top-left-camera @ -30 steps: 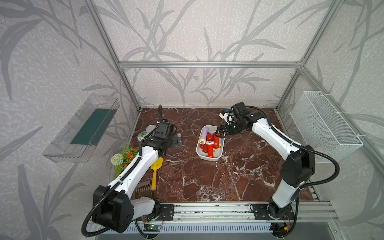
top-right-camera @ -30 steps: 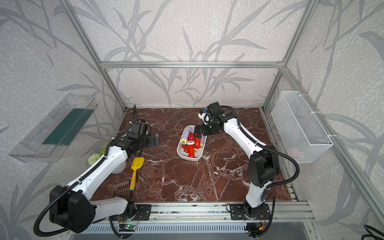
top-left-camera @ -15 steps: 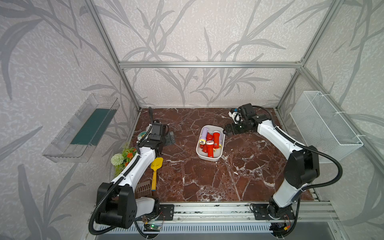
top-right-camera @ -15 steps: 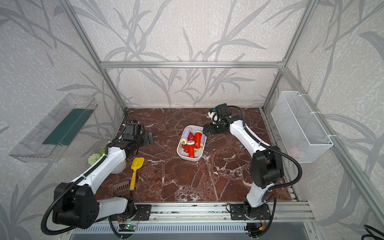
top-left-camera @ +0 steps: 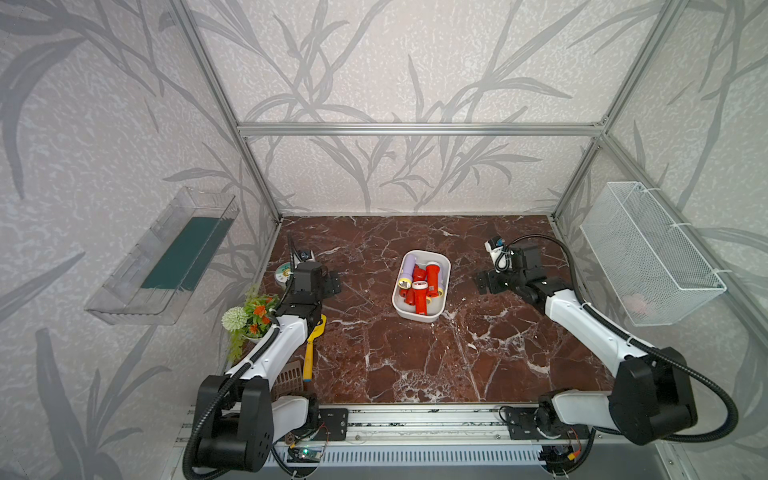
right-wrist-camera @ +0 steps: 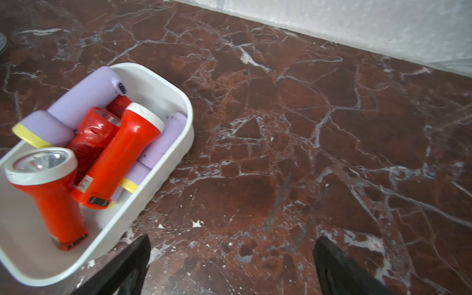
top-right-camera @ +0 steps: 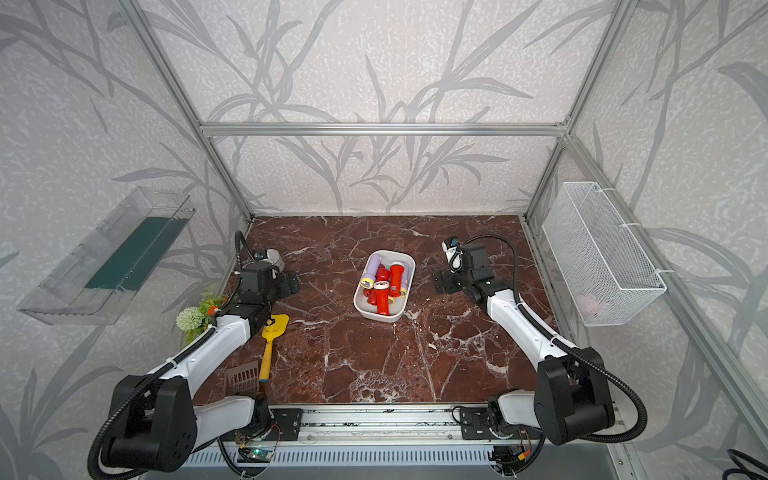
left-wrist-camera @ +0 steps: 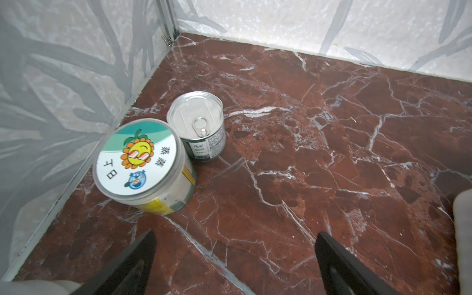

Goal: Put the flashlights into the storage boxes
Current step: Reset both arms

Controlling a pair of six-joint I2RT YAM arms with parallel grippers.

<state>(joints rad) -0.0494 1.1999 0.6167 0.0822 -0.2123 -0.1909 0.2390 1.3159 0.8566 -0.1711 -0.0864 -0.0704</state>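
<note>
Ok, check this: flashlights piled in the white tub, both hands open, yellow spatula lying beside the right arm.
Wrong arm: both top views show the yellow spatula beside the left arm. The flashlights are piled in the white tub, and the left hand and right hand are open.

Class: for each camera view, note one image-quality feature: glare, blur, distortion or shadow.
In both top views, the wide lens splays the frame posts outward; light is even, shadows faint. In the left wrist view, the tin lid gleams. In the right wrist view, glare sits on the lens of the red flashlight, and the white tub looks almost washed out.
</note>
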